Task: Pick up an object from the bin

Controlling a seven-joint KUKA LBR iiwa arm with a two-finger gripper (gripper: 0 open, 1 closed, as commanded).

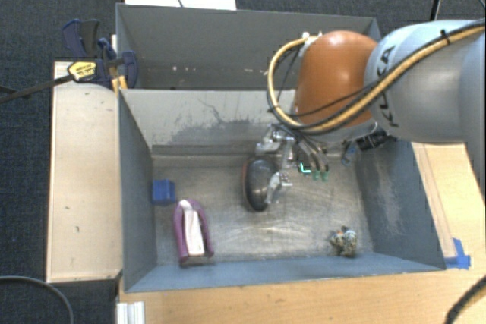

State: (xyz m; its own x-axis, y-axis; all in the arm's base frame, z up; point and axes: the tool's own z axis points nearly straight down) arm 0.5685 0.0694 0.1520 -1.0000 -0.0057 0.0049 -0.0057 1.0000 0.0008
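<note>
You can't identify the small mottled lump (344, 240) at front right; there is a small green thing (316, 173) beside the arm's gripper.

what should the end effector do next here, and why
Probably shift slightly toward the view's left to centre over the dark rounded object: the end effector sits at its upper right edge, and the blue block and purple-and-white tube lie well apart.

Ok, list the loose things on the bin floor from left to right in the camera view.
Small blue block → purple and white tube → dark grey rounded object → small mottled lump.
</note>
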